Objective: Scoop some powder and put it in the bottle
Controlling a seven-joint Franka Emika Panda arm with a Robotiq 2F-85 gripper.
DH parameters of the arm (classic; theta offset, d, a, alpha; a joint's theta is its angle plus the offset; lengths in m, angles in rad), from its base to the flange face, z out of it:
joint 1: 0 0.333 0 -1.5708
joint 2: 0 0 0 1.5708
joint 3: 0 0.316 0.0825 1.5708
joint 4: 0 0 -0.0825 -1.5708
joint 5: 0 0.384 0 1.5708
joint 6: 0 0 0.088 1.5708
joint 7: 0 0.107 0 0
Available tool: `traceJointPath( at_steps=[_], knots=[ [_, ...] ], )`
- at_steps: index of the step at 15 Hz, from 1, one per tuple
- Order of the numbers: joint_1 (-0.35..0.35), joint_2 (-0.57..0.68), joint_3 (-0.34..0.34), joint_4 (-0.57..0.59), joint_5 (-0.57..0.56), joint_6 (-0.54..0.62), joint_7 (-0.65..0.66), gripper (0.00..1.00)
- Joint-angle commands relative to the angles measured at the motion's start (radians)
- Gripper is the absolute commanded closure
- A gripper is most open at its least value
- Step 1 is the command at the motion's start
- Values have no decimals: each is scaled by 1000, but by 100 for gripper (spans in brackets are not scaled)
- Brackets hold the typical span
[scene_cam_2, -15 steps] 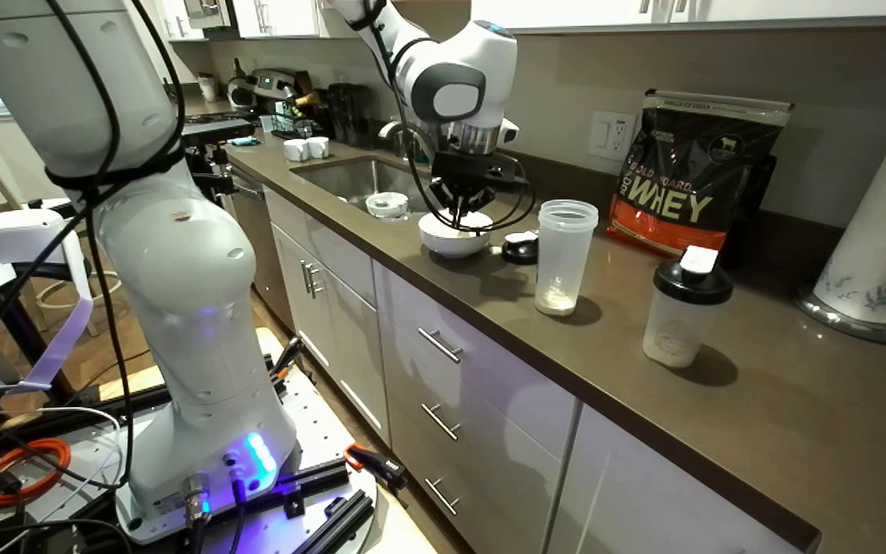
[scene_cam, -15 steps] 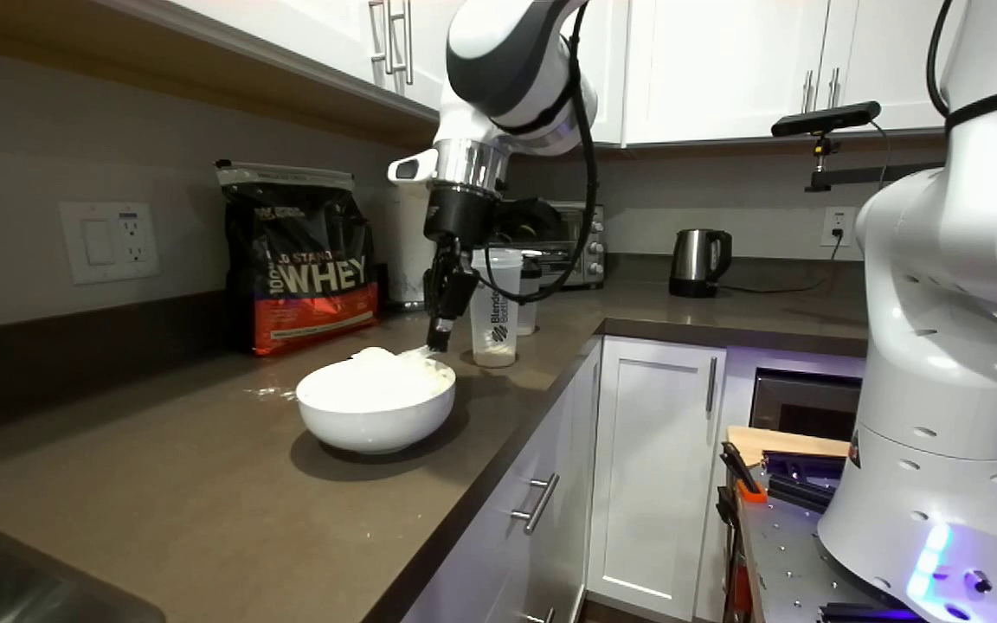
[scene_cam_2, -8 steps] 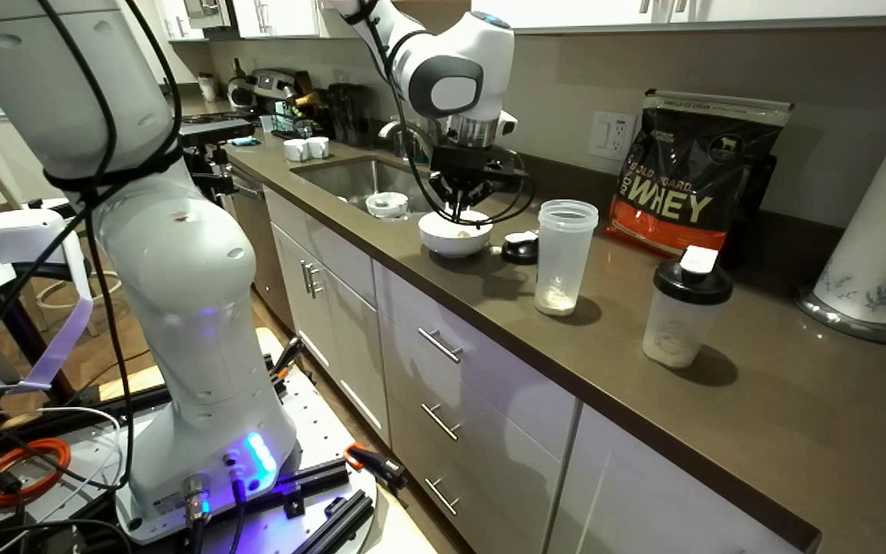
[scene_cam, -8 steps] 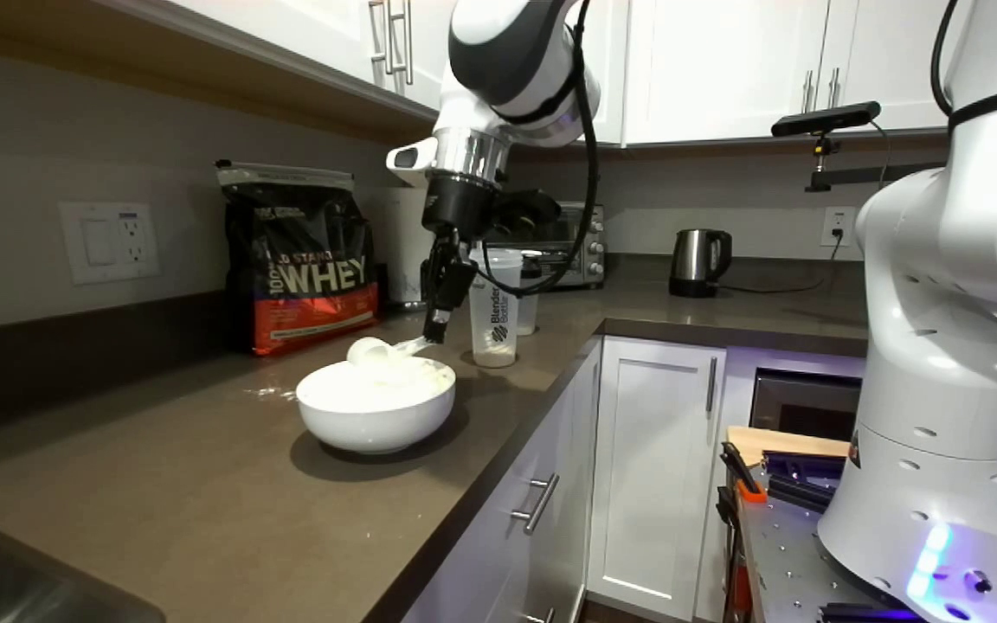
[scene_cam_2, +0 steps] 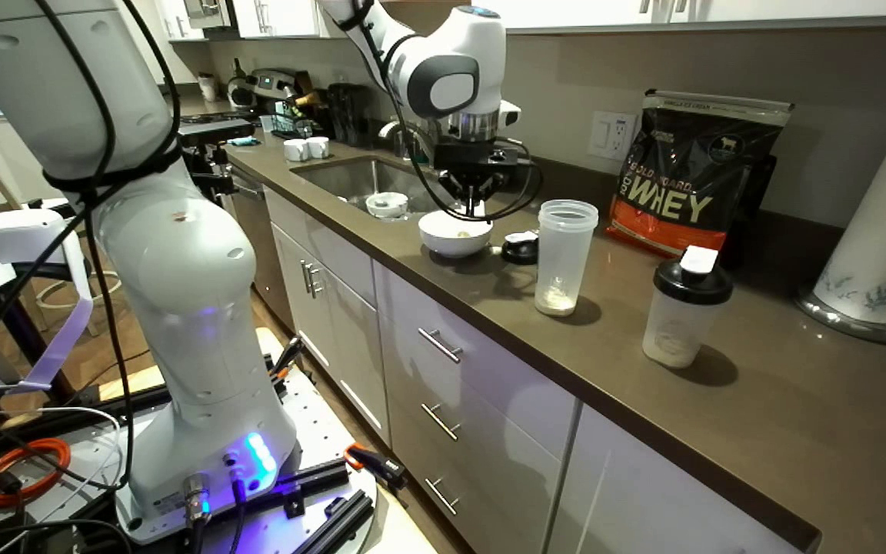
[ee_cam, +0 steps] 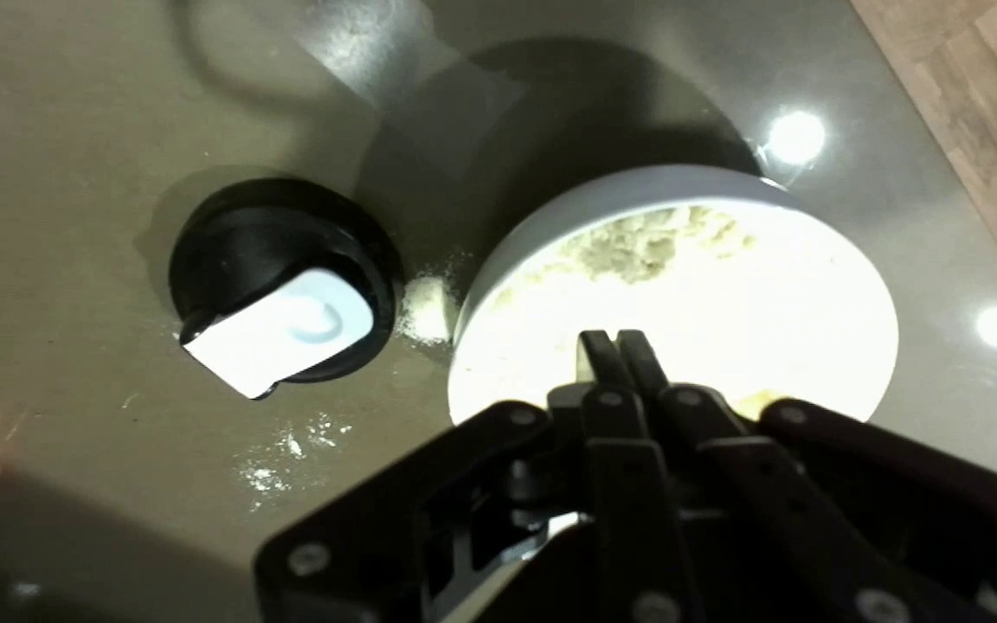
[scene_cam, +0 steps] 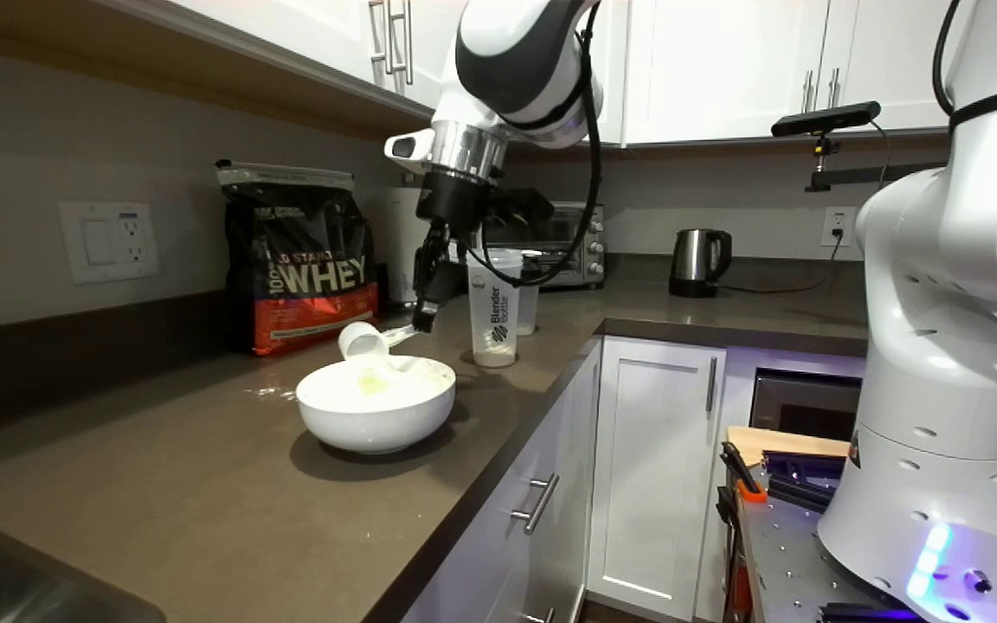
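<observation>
The powder is a pale mound in a white bowl on the counter. In the wrist view it fills the bowl and is mostly washed out by glare. My gripper is shut on the handle of a white scoop. The scoop is tilted at the top of the powder near the bowl's far side; how much it holds I cannot tell. The gripper hides the scoop in the wrist view. The bottle, a clear shaker cup, stands upright and open beside the bowl, with a little powder at its bottom.
A black lid with a white flap lies between bowl and bottle. A smaller black-lidded shaker, the WHEY bag and a paper towel roll stand farther along. A sink lies beyond the bowl. Powder is spilled on the counter.
My gripper has risen with the scoop and tilted. The scoop has come up from within the powder to the top of the mound. Bowl and bottle have not moved.
</observation>
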State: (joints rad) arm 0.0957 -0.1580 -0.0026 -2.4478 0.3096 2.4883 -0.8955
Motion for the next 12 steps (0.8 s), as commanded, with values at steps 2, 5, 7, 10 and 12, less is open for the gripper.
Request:
traceJointPath(
  at_steps=[2, 5, 7, 10, 12],
  knots=[
    [-4, -7, 12, -34, -94, 90, 95, 98],
    [-4, -5, 13, -57, -146, 149, 134, 98],
    [-6, -2, 15, -73, -190, 189, 158, 99],
    [-7, 1, 15, -94, -264, 238, 183, 99],
    [-11, 1, 17, -105, -325, 257, 210, 99]
  ],
)
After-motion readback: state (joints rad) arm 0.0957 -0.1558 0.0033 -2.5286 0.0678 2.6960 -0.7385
